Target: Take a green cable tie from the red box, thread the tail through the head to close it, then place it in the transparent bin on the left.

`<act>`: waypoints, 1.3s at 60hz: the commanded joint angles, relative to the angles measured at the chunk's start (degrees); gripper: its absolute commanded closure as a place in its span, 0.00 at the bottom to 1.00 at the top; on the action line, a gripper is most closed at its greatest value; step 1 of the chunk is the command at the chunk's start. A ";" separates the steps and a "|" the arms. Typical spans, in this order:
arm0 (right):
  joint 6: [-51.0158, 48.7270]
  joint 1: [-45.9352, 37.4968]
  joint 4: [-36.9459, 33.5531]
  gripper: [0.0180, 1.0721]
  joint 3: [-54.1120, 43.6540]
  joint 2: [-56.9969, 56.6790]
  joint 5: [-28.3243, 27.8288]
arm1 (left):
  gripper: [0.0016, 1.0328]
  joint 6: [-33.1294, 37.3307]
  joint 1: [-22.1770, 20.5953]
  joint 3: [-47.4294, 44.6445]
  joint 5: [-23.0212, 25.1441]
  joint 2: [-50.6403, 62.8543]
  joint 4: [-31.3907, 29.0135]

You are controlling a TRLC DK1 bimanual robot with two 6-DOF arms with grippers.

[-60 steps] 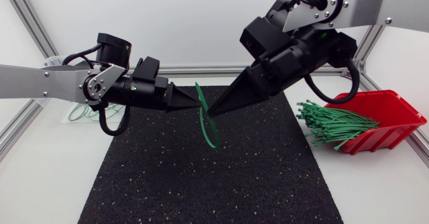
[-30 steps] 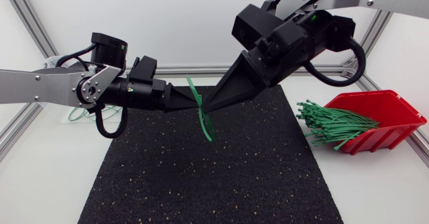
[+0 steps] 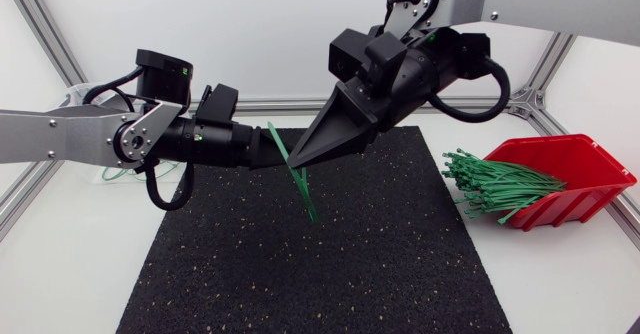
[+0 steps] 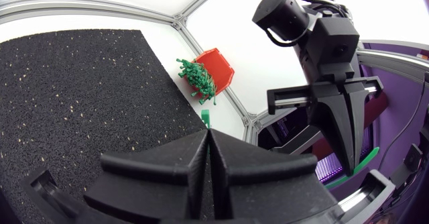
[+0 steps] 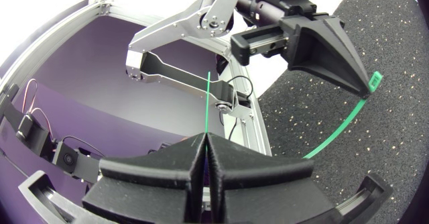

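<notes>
**Two arms hold one green tie over the mat**

The left arm (image 3: 60, 139) comes in from the desk's left edge. The right arm (image 3: 420, 69) comes in from the far right corner. Their black tips meet above the far half of the black mat (image 3: 300, 274).

Both pinch the same green cable tie (image 3: 306, 192). The left jaws are closed on one end of it, and the little square head (image 5: 374, 80) sticks out past them. The right jaws are closed on the thin tail (image 5: 208, 100), which pokes out straight ahead of them. Between the two tips the tie bends in a curve and hangs down over the mat. I cannot tell if the tail has gone through the head.

The red box (image 3: 590, 169) sits near the desk's right edge. A bunch of green ties (image 3: 500, 184) spills out of it toward the mat. Some green loops (image 3: 112, 170) lie behind the left arm, near the desk's left edge.
</notes>
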 commanded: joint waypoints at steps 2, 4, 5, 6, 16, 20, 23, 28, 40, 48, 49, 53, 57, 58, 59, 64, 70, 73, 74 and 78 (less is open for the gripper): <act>1.61 -2.28 -10.87 0.95 -5.64 -3.51 -4.78 | 0.96 1.23 -0.71 -1.60 -0.31 -1.16 1.14; 2.49 -2.45 -10.69 0.95 -5.64 -3.34 -4.78 | 0.96 1.23 -0.88 -1.78 -0.49 -1.25 1.32; 3.02 -2.54 -10.34 0.95 -5.90 -3.34 -4.78 | 0.96 1.23 -0.97 -1.86 -0.49 -1.25 1.67; 3.90 -2.54 -9.73 0.95 -6.16 -3.42 -4.78 | 0.96 1.23 -0.97 -2.04 -0.58 -1.25 2.02; 9.00 -4.21 -9.55 0.95 -9.94 -6.94 -6.01 | 0.96 0.62 -1.32 -3.71 -1.28 -2.48 5.62; 9.35 -3.60 -12.36 0.95 -10.65 -6.15 -6.71 | 0.96 0.44 -1.32 -4.06 -1.37 -3.09 6.41; 8.91 -3.68 -14.65 0.95 -11.61 -5.62 -8.38 | 0.96 0.27 -1.32 -4.41 -1.54 -3.62 7.12; 12.07 -4.21 -14.91 0.95 -11.97 -6.06 -9.09 | 0.96 -0.44 -1.41 -4.85 -1.89 -3.97 9.14; 17.96 -5.09 -15.70 0.95 -13.46 -8.61 -11.11 | 0.96 -1.84 -3.25 -7.22 -5.32 -6.34 15.20; 21.92 -4.74 -16.32 0.95 -13.72 -8.96 -11.81 | 0.96 -3.42 -4.48 -8.10 -7.69 -8.28 19.42; 22.27 -4.74 -16.32 0.95 -13.81 -9.14 -11.99 | 0.96 -3.34 -4.57 -8.19 -7.96 -8.54 19.77; 24.03 -4.65 -16.41 0.95 -14.16 -10.01 -12.34 | 0.96 -3.34 -5.36 -8.10 -10.07 -9.86 20.74; 25.70 -4.83 -16.41 0.95 -13.99 -10.54 -12.60 | 0.96 -3.60 -6.24 -8.02 -11.47 -11.09 21.09; 26.31 -4.91 -16.41 0.95 -13.99 -10.63 -12.60 | 0.96 -3.95 -6.51 -8.02 -12.00 -11.35 21.35; 26.40 -4.91 -16.41 0.95 -13.90 -10.81 -12.60 | 0.96 -4.13 -6.68 -8.02 -12.26 -11.62 21.62; 26.49 -5.00 -16.41 0.95 -13.81 -11.25 -12.78 | 0.96 -4.83 -8.09 -8.98 -14.29 -12.85 23.20; 26.66 -4.91 -16.41 0.95 -14.34 -11.25 -12.95 | 0.96 -4.83 -9.85 -10.48 -16.22 -13.55 25.31; 26.66 -5.00 -16.41 0.95 -14.87 -10.72 -12.95 | 0.96 -4.83 -10.29 -10.65 -16.22 -13.55 25.40; 26.66 -5.09 -16.41 0.95 -15.13 -10.54 -12.95 | 0.96 -4.83 -10.29 -10.74 -16.31 -13.55 25.66; 26.58 -5.09 -16.41 0.95 -16.18 -9.58 -12.86 | 0.96 -4.83 -10.11 -10.83 -16.31 -13.46 25.92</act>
